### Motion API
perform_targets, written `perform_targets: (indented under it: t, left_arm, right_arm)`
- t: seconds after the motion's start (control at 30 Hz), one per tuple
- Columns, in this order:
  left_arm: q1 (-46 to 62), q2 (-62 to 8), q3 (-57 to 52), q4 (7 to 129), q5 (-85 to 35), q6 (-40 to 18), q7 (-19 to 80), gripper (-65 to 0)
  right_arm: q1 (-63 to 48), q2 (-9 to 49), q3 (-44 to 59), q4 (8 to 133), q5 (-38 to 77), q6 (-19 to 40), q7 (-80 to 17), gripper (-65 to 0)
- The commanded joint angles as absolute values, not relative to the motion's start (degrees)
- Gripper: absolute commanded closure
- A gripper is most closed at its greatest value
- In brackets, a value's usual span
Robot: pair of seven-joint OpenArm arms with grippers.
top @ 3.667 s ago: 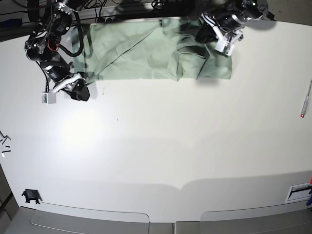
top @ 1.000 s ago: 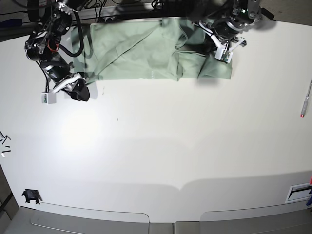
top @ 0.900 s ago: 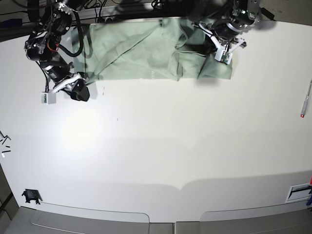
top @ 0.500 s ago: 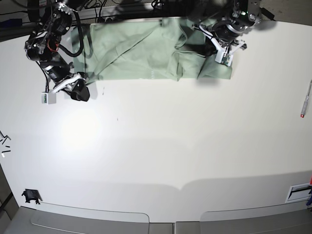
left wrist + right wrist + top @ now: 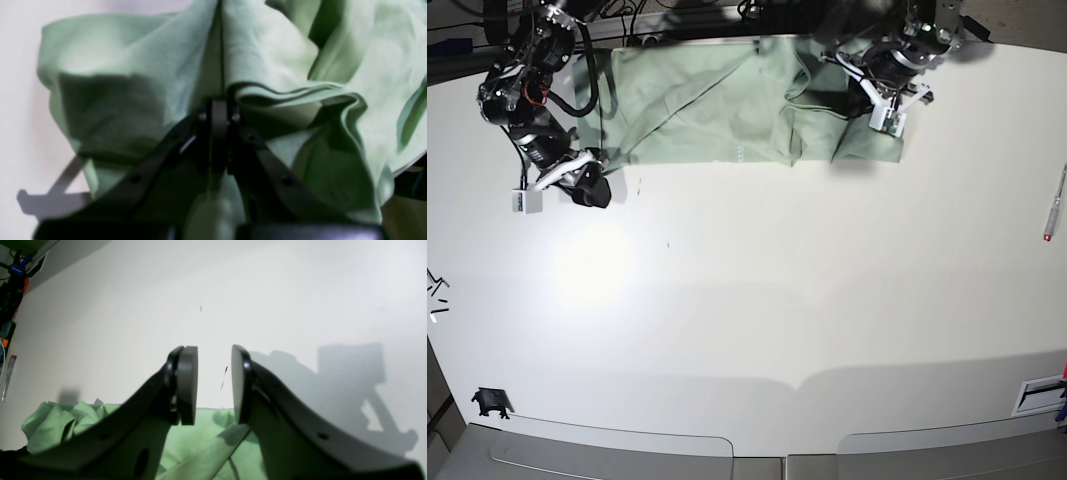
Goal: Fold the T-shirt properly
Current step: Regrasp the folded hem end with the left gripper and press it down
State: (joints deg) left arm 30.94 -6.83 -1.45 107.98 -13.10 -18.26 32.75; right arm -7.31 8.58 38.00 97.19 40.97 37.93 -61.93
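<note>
Compared with 3.7 s earlier, the left gripper (image 5: pixel 879 108) has shifted slightly toward the table's near edge over the T-shirt's near corner, and the cloth under it is bunched a little tighter; over the last second it barely moves. The right gripper (image 5: pixel 577 180) and its arm have not changed place.

No readable writing or brand shows on the garment in any view; a red-and-white pen (image 5: pixel 1054 203) lies near the table's (image 5: pixel 757 320) edge, its markings too small to read.

The T-shirt (image 5: pixel 727 105) lies crumpled along the far edge of the white table, its long axis running side to side in the base view, one end beside the right arm and the other under the left arm. Which end is the collar cannot be told.

In the left wrist view the left gripper (image 5: pixel 218 113) has its jaws pressed together on a raised fold of the T-shirt (image 5: pixel 273 56). In the right wrist view the right gripper (image 5: pixel 213 383) has its jaws apart with nothing between them, above bare table just beside the T-shirt's (image 5: pixel 200 436) hem.
</note>
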Motion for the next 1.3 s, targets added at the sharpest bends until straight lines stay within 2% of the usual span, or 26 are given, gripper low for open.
perform_targets:
  t: [0.0, 1.2, 1.27]
  left_arm:
    - [31.11, -6.85, -1.41, 108.71, -13.63, -18.7, 31.18, 0.0]
    - [30.89, -6.7, -1.39, 108.71, -13.63, -18.74, 29.91, 0.0]
    - [30.37, -6.7, -1.34, 108.71, -13.61, -20.08, 30.48, 0.0]
  right_arm:
    - [-6.66, 9.34, 38.19, 98.24, 42.61, 38.09, -60.42, -16.0]
    - [-6.68, 9.34, 38.19, 98.24, 45.84, 38.11, -60.6, -16.0]
    - [-6.68, 9.37, 38.19, 98.24, 45.84, 38.11, -60.62, -16.0]
